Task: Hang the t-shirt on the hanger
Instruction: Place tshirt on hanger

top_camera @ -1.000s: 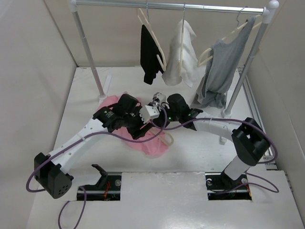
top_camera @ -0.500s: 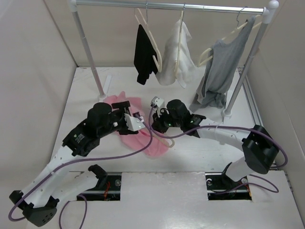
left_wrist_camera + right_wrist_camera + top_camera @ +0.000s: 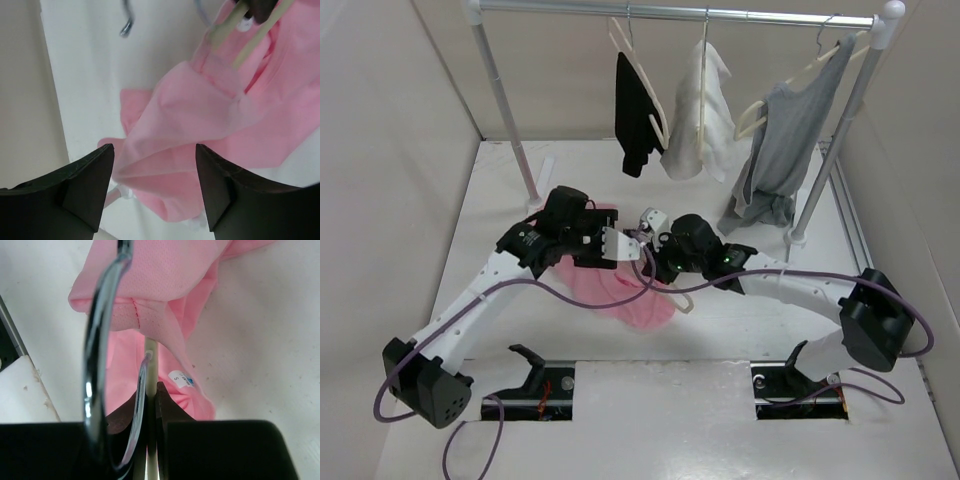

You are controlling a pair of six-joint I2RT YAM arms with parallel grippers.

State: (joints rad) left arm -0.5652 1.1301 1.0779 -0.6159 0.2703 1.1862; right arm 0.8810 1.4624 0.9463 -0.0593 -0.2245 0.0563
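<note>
The pink t-shirt [image 3: 625, 290] lies crumpled on the white table between the two arms. The cream hanger [image 3: 677, 297] is partly inside it, with one end poking out at the right. My right gripper [image 3: 655, 258] is shut on the hanger's cream neck [image 3: 150, 365], just below its metal hook [image 3: 100, 365]. The shirt's collar [image 3: 165, 270] with its size label [image 3: 183, 379] drapes over the hanger. My left gripper [image 3: 612, 247] is open and empty over the shirt. The pink fabric [image 3: 200, 110] lies below its jaws, and the hanger's bars [image 3: 225, 30] show at the top.
A clothes rail [image 3: 680, 12] at the back bears a black garment [image 3: 638, 115], a white garment [image 3: 700, 115] and a grey top [image 3: 780, 150] on like hangers. Rack poles stand at the left [image 3: 510, 120] and right [image 3: 825, 165]. Walls close in on both sides.
My left arm swung back to the left, then came forward again over the shirt. My right gripper kept its hold on the hanger and shifted slightly. The hanging garments swayed.
</note>
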